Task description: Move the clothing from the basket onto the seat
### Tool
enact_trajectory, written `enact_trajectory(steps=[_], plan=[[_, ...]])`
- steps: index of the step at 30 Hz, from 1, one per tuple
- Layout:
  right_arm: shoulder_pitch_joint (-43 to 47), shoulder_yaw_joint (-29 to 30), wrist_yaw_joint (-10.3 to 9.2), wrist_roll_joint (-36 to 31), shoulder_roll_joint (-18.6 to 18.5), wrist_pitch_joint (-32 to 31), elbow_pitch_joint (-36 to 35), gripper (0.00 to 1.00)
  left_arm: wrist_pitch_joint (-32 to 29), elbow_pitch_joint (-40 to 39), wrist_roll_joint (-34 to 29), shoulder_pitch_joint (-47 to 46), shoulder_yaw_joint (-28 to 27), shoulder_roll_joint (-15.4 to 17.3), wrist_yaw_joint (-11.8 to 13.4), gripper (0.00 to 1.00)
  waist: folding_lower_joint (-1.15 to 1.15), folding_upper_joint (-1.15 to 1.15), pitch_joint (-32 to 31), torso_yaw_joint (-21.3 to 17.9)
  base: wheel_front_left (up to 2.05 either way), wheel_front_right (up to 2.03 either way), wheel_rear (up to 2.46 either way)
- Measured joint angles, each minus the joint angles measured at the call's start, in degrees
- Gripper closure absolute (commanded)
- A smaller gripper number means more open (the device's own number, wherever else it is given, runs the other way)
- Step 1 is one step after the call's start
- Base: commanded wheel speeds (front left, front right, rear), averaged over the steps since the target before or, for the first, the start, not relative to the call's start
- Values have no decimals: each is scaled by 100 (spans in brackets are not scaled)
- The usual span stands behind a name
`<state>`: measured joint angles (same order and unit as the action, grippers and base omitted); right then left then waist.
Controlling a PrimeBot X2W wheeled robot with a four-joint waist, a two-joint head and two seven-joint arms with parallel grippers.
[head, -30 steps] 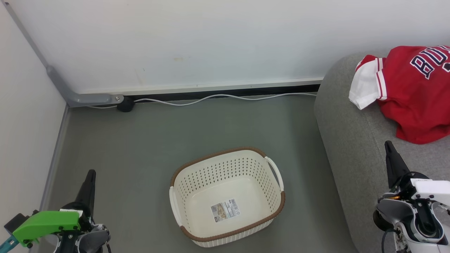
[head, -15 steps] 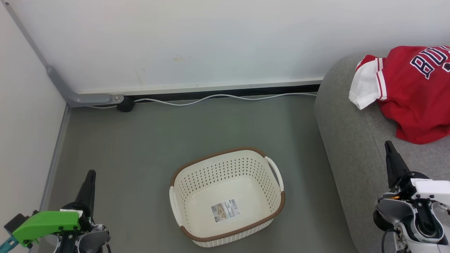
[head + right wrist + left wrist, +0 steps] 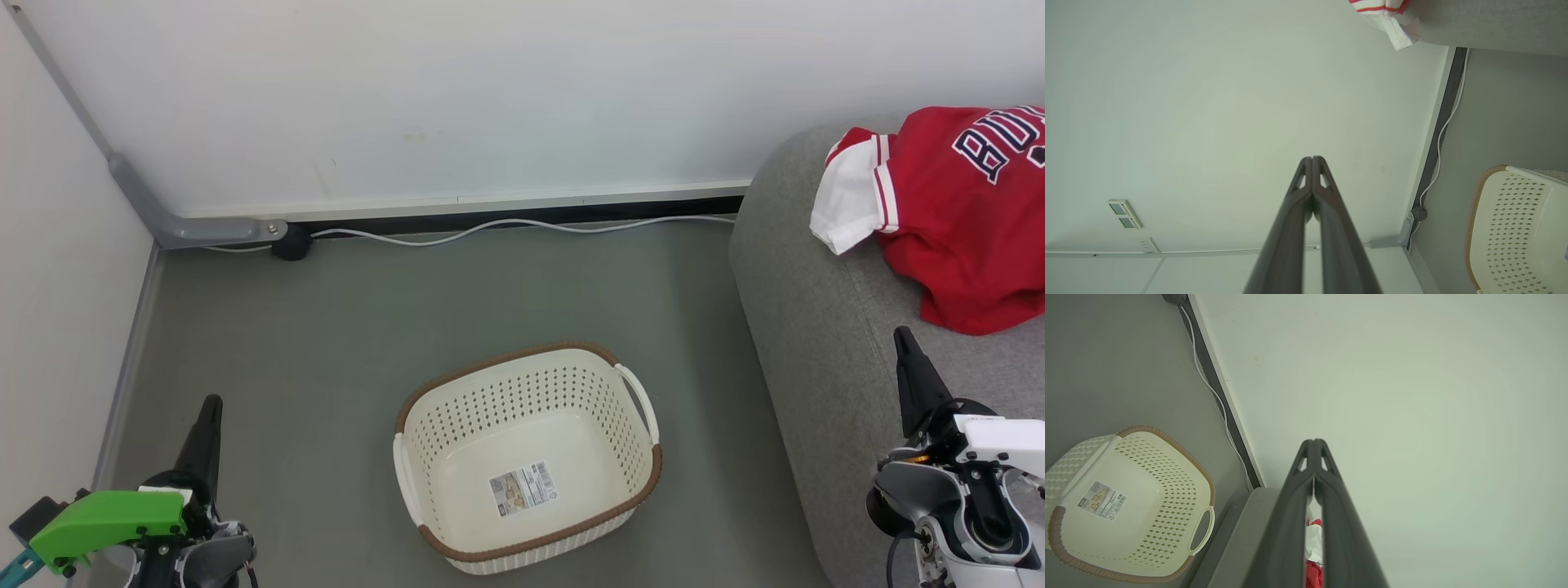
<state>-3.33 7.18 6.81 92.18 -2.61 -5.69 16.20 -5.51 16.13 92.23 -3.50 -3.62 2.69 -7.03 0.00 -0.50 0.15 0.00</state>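
The clothing [image 3: 963, 212], a red jersey with a white sleeve and navy lettering, lies on the grey seat [image 3: 808, 327] at the right. The cream basket [image 3: 526, 453] stands on the floor mid-frame with nothing in it but a paper label. My left gripper [image 3: 211, 404] is shut at the lower left, well left of the basket, and its tips meet in the left wrist view [image 3: 1314, 442]. My right gripper [image 3: 900, 335] is shut over the seat, just below the jersey, with its tips together in the right wrist view [image 3: 1312, 159]. Neither holds anything.
A white wall runs along the back, with a white cable [image 3: 506, 227] and a dark plug [image 3: 291, 242] at its foot. A grey metal bracket [image 3: 188, 231] sits in the left corner. Grey floor [image 3: 408, 310] surrounds the basket.
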Motion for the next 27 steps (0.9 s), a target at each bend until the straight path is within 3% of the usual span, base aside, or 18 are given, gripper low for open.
enact_trajectory(steps=[27], plan=[[-1, 4, 1, 0, 1, 0, -4, 100, -1, 2, 0, -1, -5, -1, 0, 100, 0, 0, 0, 0, 0, 0, 0]])
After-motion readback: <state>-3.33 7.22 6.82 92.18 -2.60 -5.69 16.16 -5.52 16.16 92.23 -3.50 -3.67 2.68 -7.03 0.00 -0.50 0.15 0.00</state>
